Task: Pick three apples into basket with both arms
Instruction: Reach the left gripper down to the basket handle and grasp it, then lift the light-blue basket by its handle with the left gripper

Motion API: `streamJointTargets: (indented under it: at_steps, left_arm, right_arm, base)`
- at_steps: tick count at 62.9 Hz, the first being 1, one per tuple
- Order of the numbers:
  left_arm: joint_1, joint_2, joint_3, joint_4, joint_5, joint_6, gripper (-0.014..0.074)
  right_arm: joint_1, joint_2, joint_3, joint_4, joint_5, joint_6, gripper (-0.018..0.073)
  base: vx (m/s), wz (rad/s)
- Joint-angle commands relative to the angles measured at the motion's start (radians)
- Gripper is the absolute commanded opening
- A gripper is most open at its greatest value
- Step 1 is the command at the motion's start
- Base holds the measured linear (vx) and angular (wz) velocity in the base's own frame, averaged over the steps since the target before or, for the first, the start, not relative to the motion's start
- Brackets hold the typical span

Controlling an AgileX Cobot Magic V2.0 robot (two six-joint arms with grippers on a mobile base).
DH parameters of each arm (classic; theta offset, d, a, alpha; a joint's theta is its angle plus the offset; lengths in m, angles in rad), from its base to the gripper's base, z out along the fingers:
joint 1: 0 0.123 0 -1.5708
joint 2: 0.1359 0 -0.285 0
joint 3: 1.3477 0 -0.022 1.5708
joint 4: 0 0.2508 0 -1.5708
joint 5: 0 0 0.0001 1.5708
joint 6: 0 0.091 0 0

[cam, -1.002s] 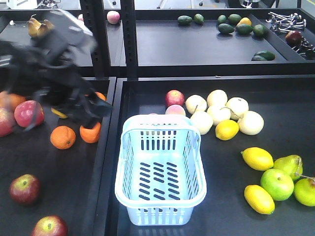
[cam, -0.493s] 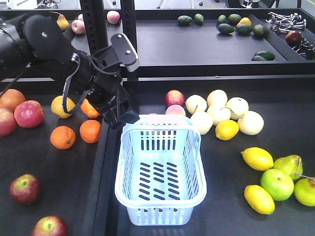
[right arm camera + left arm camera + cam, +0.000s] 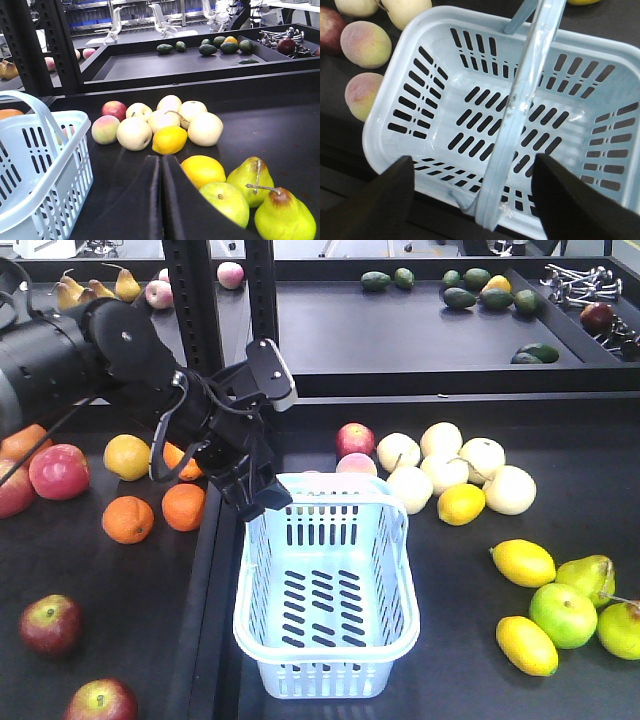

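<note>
The pale blue basket (image 3: 322, 650) stands empty in the middle; the left wrist view looks down into it (image 3: 390, 80). My left gripper (image 3: 262, 500) hangs over its far left corner, open and empty. One raised loop handle (image 3: 530, 75) runs between its fingers (image 3: 370, 200) without being gripped. Two dark red apples (image 3: 50, 625) (image 3: 100, 702) lie at the front of the left tray, another (image 3: 60, 470) further back. One red apple (image 3: 355, 438) lies behind the basket. My right gripper (image 3: 161, 200) is shut and empty, low over the right tray, out of the front view.
Oranges (image 3: 128, 519) and a yellow fruit (image 3: 127, 456) lie under the left arm. Pale round fruits (image 3: 480, 460), lemons (image 3: 522, 562), a green apple (image 3: 563, 614) and pears (image 3: 590, 578) fill the right tray. A black upright post (image 3: 262, 320) stands behind the basket.
The left arm has swung right from above the oranges in the left tray to the basket's far left corner, and lowered a little. The basket and fruit have not moved.
</note>
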Motion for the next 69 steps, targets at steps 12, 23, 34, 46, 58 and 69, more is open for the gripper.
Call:
streamJointTargets:
  at_steps: [12, 23, 34, 46, 58, 69]
  left_arm:
    - [-0.006, 0.007, -0.031, -0.047, -0.039, 0.003, 0.0481]
    - [-0.006, 0.042, -0.031, -0.066, -0.042, 0.003, 0.0481]
    - [-0.006, 0.074, -0.031, -0.064, -0.038, -0.001, 0.046]
    - [-0.006, 0.073, -0.031, -0.075, -0.028, -0.008, 0.0269]
    - [-0.006, 0.069, -0.031, -0.144, 0.024, -0.008, -0.0009]
    - [-0.006, 0.019, -0.031, -0.244, 0.098, -0.011, -0.0008]
  right_arm:
    - [-0.006, -0.013, 0.014, -0.013, -0.077, 0.001, -0.0007]
    - [-0.006, -0.013, 0.014, -0.013, -0.077, 0.001, -0.0007]
    - [-0.006, -0.013, 0.014, -0.013, -0.077, 0.001, -0.0007]
    - [-0.006, -0.013, 0.014, -0.013, -0.077, 0.001, -0.0007]
    - [-0.006, -0.013, 0.014, -0.013, -0.077, 0.001, -0.0007]
    - [-0.006, -0.013, 0.014, -0.013, -0.077, 0.001, -0.0007]
  base:
    - [0.0, 0.0]
    - [0.0, 0.0]
    - [0.0, 0.0]
    - [0.0, 0.0]
    - [0.0, 0.0]
    - [0.0, 0.0]
